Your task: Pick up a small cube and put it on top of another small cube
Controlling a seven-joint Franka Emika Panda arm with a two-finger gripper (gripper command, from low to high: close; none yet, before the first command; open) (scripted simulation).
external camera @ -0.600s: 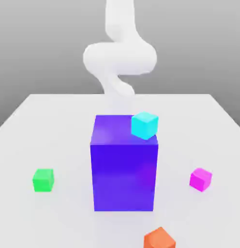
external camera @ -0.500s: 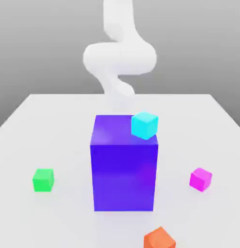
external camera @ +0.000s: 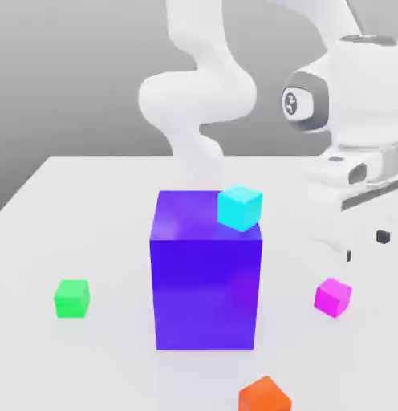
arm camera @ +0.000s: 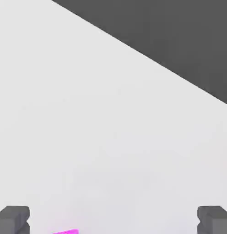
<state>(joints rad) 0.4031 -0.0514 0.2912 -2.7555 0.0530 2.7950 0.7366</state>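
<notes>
So the arm's hanging above the magenta cube on the worktop, fingers spread wide and empty, so it looks like the reach step, and next it needs to drop down around it before heading to the green cube.

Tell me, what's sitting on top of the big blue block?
A small cyan cube sits on the big blue block, at its top corner toward the exterior view's right. The table behind the block is partly hidden.

White arm above magenta cube, green cube well apart, blue block between
</notes>
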